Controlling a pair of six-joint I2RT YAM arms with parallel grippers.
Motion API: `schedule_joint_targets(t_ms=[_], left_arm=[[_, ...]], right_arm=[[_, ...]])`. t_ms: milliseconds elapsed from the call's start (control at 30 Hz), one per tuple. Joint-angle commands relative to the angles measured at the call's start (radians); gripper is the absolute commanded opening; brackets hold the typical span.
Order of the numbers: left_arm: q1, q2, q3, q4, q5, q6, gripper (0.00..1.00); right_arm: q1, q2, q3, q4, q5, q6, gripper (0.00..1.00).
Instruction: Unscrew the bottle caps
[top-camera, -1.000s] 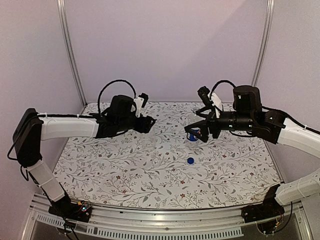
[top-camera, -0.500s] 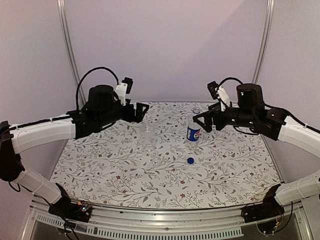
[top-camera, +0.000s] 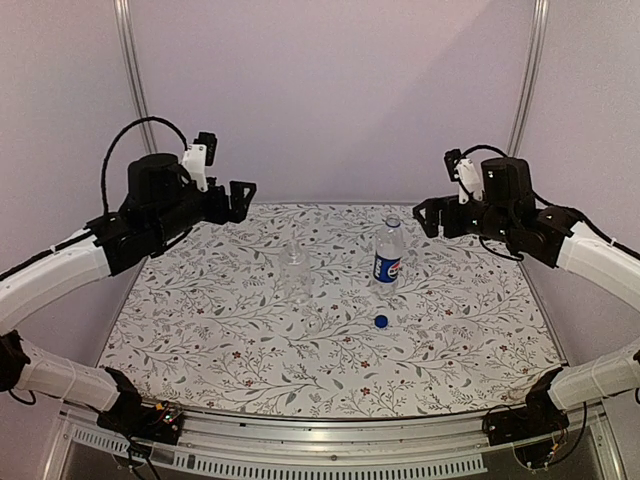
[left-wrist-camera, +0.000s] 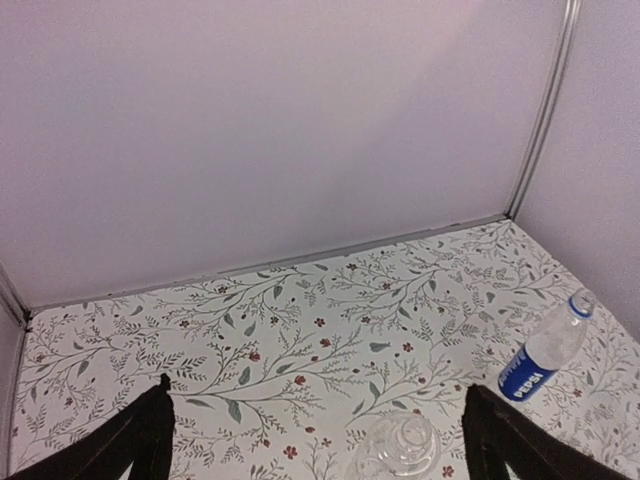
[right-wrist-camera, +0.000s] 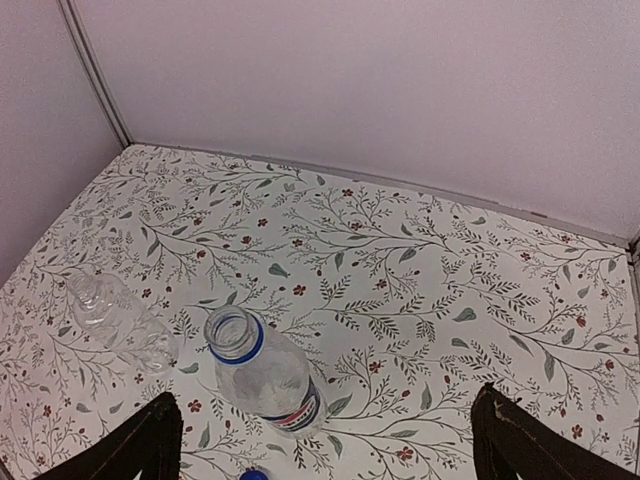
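Wrap-up, seemingly: blue cap (top-camera: 380, 321) off, on worktop (top-camera: 200, 330) just before open Pepsi bottle (top-camera: 389, 255); plain bottle (top-camera: 296, 272) upright nearby, white cap unseen. Left tool (top-camera: 243, 198), right tool (top-camera: 422, 217) high, spread, empty. Next: parking only.

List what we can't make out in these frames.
- White translucent screw cap: not found in any view. It may be lost against the floral tablecloth.
- Plain clear plastic bottle: in the left wrist view the bottom edge cuts off its body.
- Bright blue round cap: in the right wrist view it is mostly cut off by the bottom edge.
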Motion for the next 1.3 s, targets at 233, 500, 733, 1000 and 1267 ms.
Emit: schedule_joint_targets(t_ms=[233,500,733,1000,1267], left_arm=[[0.151,-0.153,-0.059,-0.016,0.058,0.063,1.0],[0.155,-0.225,-0.122,0.033,0.029,0.13,1.0],[0.154,-0.33,-0.23,0.131,0.046,0.156,1.0],[0.152,-0.387,-0.294,0.187,0.059,0.182,1.0],[0.15,-0.369,-0.287,0.174,0.059,0.181,1.0]], right_arm=[[-0.015,-0.037,0.091,-0.046,0.146,-0.045,0.99],[-0.015,-0.123,0.058,-0.029,0.118,-0.086,0.99],[-0.015,-0.214,-0.034,0.034,0.094,-0.114,0.99],[-0.015,-0.261,-0.095,0.077,0.099,-0.132,0.99],[-0.015,-0.256,-0.105,0.087,0.106,-0.132,0.99]])
